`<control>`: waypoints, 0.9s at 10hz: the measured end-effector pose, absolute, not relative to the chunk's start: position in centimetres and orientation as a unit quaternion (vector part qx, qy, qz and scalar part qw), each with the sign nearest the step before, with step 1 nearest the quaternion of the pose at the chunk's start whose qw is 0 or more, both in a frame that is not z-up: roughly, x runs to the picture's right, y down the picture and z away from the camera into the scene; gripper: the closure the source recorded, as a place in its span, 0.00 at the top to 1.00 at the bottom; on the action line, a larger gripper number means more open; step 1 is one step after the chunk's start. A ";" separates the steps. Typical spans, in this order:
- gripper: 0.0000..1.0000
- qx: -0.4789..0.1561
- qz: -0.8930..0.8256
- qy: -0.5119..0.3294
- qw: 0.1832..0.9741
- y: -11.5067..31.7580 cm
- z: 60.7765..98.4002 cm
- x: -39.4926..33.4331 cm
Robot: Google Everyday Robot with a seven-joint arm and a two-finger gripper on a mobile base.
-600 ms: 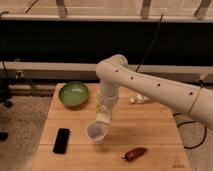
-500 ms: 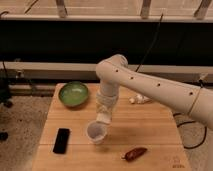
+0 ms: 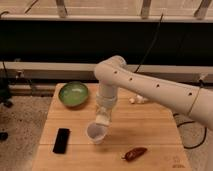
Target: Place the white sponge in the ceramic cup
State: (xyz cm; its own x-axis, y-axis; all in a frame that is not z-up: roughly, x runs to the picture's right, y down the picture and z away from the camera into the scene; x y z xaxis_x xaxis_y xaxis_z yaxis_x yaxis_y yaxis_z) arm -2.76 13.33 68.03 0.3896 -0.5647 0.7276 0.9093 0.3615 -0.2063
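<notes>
The ceramic cup (image 3: 96, 133) is small and pale and stands upright on the wooden table (image 3: 145, 130), left of the middle. My gripper (image 3: 103, 119) points down from the white arm and hangs right over the cup's far rim. It is shut on the white sponge (image 3: 102, 120), a small cream block whose lower end is at the cup's mouth. Whether the sponge touches the cup I cannot tell.
A green bowl (image 3: 73, 94) stands at the table's back left. A black phone (image 3: 61, 140) lies at the front left. A dark red pepper-like object (image 3: 135, 153) lies at the front right of the cup. A lumpy whitish object (image 3: 138, 99) lies behind the arm.
</notes>
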 end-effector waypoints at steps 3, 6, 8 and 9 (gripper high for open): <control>0.05 -0.298 -0.487 -0.295 0.766 14.8 67.4 -4.0; 0.11 -0.296 -0.490 -0.305 0.761 16.4 66.7 -3.6; 0.32 -0.293 -0.487 -0.314 0.760 17.1 66.4 -3.2; 0.40 -0.292 -0.487 -0.316 0.760 17.3 66.3 -3.2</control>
